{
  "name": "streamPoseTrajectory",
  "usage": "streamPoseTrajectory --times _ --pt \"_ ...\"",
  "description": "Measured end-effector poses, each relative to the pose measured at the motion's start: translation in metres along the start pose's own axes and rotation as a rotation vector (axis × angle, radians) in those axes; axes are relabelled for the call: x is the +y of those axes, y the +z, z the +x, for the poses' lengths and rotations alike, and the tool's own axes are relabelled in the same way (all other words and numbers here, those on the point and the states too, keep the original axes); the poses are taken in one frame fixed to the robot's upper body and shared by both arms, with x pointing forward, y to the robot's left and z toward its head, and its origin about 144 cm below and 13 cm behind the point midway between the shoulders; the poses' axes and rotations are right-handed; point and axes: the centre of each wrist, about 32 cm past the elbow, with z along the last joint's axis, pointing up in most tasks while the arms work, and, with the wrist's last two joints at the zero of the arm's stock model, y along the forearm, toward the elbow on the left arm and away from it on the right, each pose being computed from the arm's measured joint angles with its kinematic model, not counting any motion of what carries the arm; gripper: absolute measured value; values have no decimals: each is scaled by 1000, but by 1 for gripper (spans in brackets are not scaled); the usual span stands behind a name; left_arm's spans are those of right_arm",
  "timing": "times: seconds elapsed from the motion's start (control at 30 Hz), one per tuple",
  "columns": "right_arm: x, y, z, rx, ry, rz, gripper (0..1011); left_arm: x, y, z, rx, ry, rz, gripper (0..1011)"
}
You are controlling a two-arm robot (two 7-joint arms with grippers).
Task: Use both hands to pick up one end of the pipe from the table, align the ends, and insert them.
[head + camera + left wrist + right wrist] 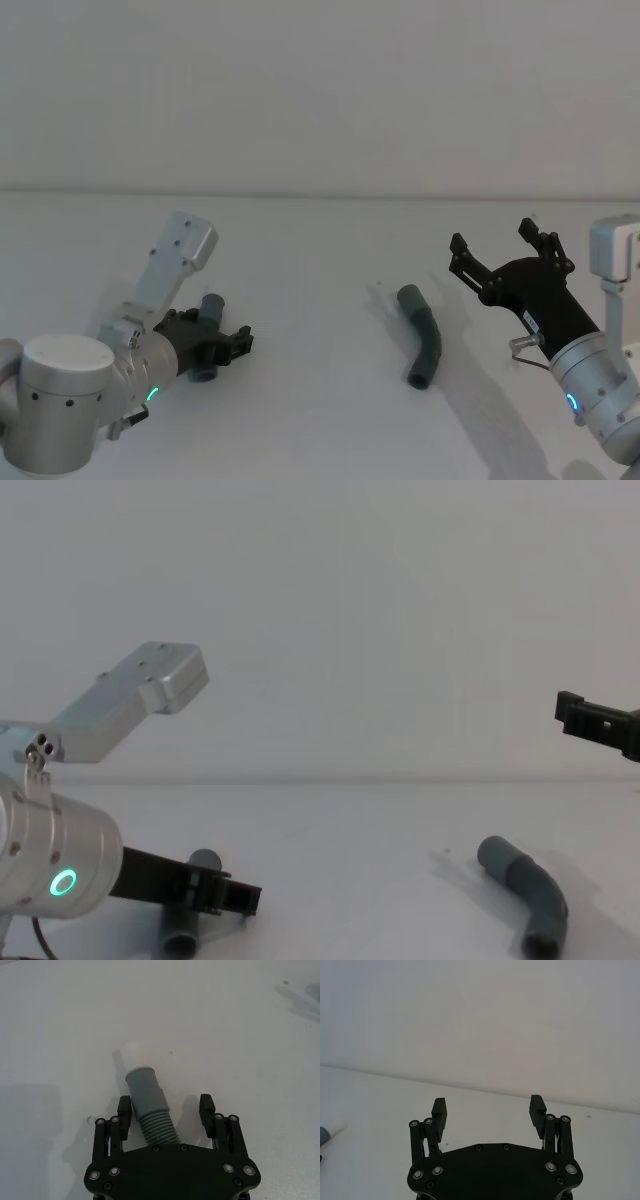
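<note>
Straddling ribbed middle of left pipe piece [147, 1097] with left gripper [165, 1106], low at table's [320, 420] left side; fingers parted, not clamping. Running long axis straight out between fingers, white tip [132, 1056] leading (plain squeeze looks enough). Holding right gripper [492, 237] raised over right side, fingers splayed, empty; leaving second pipe piece [424, 335] flat below, toward table's middle, nearer this arm.

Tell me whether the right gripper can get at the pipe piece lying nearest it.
Probably yes: the right gripper hangs beside the pipe piece, jaws open, with nothing between them.
</note>
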Motion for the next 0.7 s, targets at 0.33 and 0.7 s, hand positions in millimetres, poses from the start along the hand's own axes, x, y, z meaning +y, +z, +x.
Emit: streamPoseTrajectory --times 0.33,0.7 --pt "0 0 0 0 0 -1 1002 0 0 0 1 1 2 751" --pt "-5 6 -5 -20 44 -46 1002 -1 0 0 1 3 3 685"
